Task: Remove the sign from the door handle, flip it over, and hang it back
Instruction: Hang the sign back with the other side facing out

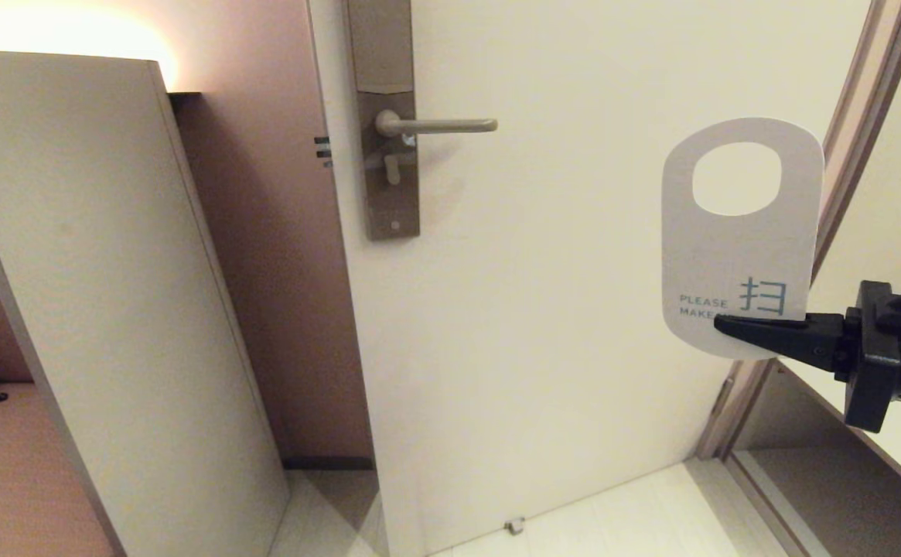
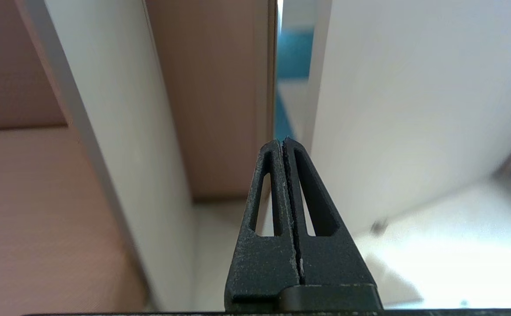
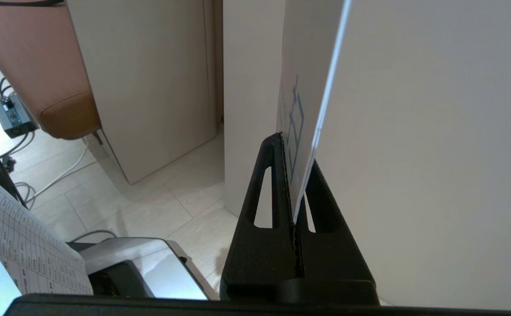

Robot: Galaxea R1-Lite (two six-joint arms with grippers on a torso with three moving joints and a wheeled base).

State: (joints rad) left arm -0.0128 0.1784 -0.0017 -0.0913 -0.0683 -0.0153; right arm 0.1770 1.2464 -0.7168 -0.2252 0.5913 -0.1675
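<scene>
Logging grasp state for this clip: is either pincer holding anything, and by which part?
The right pincer pinches the sign by its bottom edge, white side to the head camera, hole end up. The left pincer is shut on nothing.

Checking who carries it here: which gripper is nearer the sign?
Right. The right gripper is shut on the sign at its lower edge; the left gripper, shut and empty, is nowhere near it.

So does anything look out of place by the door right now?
Yes: the sign is off the door handle, held upright at its lower edge by the right gripper, white side showing. Nothing looks damaged.
</scene>
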